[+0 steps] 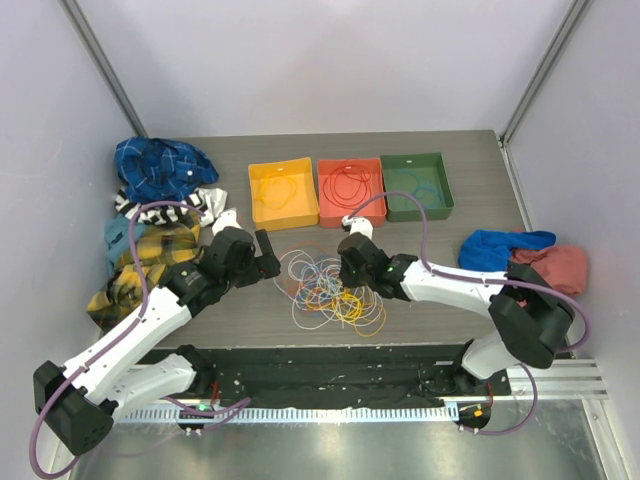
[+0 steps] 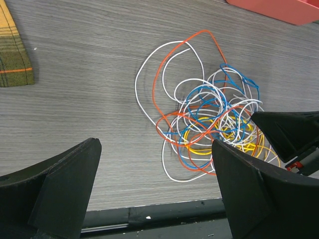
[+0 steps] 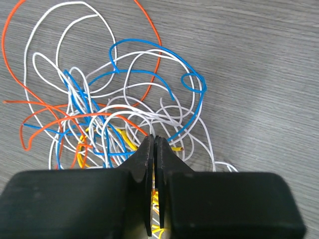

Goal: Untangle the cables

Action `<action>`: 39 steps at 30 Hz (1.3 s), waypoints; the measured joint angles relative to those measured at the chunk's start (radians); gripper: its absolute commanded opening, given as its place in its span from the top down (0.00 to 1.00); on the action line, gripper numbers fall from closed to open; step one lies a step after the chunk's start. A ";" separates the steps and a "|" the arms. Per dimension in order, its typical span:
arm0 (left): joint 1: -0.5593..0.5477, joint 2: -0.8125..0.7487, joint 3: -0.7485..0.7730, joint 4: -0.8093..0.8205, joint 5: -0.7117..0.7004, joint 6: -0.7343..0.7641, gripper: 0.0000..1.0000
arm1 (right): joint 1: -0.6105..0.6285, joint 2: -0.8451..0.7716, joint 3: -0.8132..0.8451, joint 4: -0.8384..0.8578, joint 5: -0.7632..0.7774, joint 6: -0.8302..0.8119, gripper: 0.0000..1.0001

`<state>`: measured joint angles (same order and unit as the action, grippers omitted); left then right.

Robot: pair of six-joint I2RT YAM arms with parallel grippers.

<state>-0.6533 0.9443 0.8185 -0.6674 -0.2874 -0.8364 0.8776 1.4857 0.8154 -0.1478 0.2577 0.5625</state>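
Note:
The cables (image 1: 330, 285) lie in one tangled heap of white, blue, orange and yellow loops on the grey table, between my two grippers. My left gripper (image 1: 268, 262) hovers at the heap's left edge. In the left wrist view it (image 2: 155, 149) stands wide open with nothing between its fingers, and the cables (image 2: 209, 124) lie ahead and to the right. My right gripper (image 1: 347, 278) is down in the heap's right side. In the right wrist view its jaws (image 3: 153, 138) are pressed together in the cables (image 3: 114, 99), with orange and blue strands running into the tips; which strand is pinched I cannot tell.
Three bins stand behind the heap: yellow (image 1: 283, 166), red (image 1: 350, 162) and green (image 1: 416, 158), each with a cable loop inside. Cloths are piled at the left (image 1: 160, 170) and at the right (image 1: 520, 255). The red bin's corner (image 2: 279, 10) and a plaid cloth (image 2: 12, 50) show in the left wrist view.

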 measured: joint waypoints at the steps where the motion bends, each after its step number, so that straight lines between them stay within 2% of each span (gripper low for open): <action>1: 0.000 0.000 0.000 0.000 0.000 0.000 0.00 | 0.000 -0.004 0.003 -0.004 0.003 -0.006 0.99; 5: 0.000 -0.001 0.000 -0.005 -0.001 0.002 0.00 | 0.000 -0.051 0.040 -0.050 0.017 -0.027 0.99; 10: 0.000 -0.013 0.000 -0.005 0.000 -0.001 0.00 | 0.000 -0.201 0.139 -0.143 0.051 -0.060 0.99; 17: 0.000 -0.037 -0.004 -0.005 -0.001 -0.004 0.00 | 0.000 -0.374 0.523 -0.296 0.132 -0.161 0.99; 25: 0.000 -0.038 -0.004 -0.005 -0.002 -0.005 0.00 | 0.000 -0.424 0.884 -0.399 0.125 -0.206 0.99; 30: 0.000 -0.038 -0.004 -0.005 -0.001 -0.005 0.00 | 0.000 -0.437 0.912 -0.433 0.092 -0.197 0.99; 39: 0.000 -0.051 -0.004 -0.003 0.000 -0.007 0.00 | 0.000 -0.505 0.761 -0.470 0.100 -0.179 0.99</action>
<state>-0.6533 0.8936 0.8146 -0.6704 -0.2874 -0.8433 0.8780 0.9802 1.5761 -0.6182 0.3576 0.3840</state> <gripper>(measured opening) 0.996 0.028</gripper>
